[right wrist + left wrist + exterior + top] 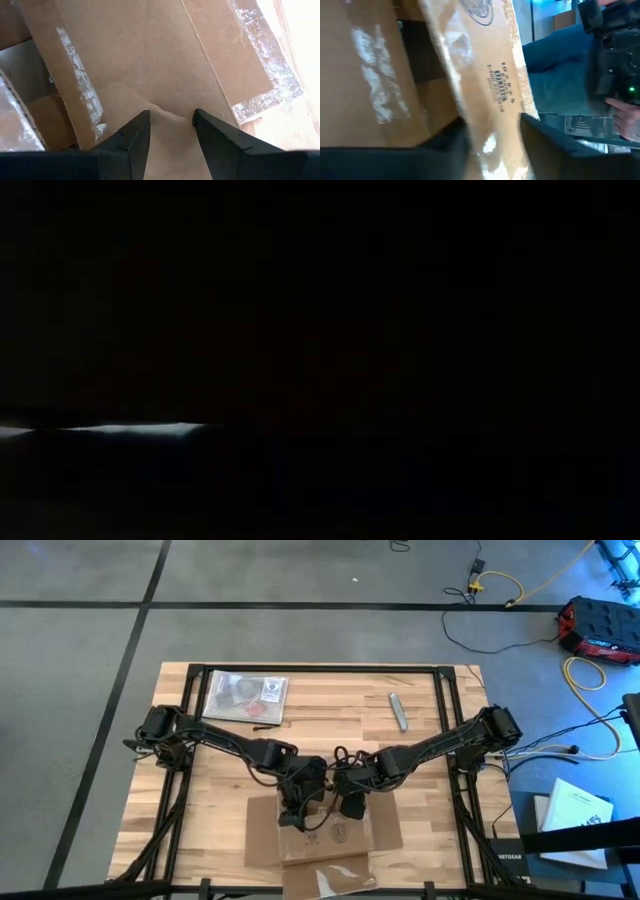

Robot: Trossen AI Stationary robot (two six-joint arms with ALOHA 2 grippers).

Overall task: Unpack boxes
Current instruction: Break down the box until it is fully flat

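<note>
Right now both arms meet over the cardboard box, which sits at the near-middle edge of the worktop. Left gripper is closing on a taped flap, fingers either side. Right gripper hovers w/ fingers apart over another flap, holding nothing. Imo: lift left flap slowly, outward, while right pins the box down so it doesn't drag.
</note>
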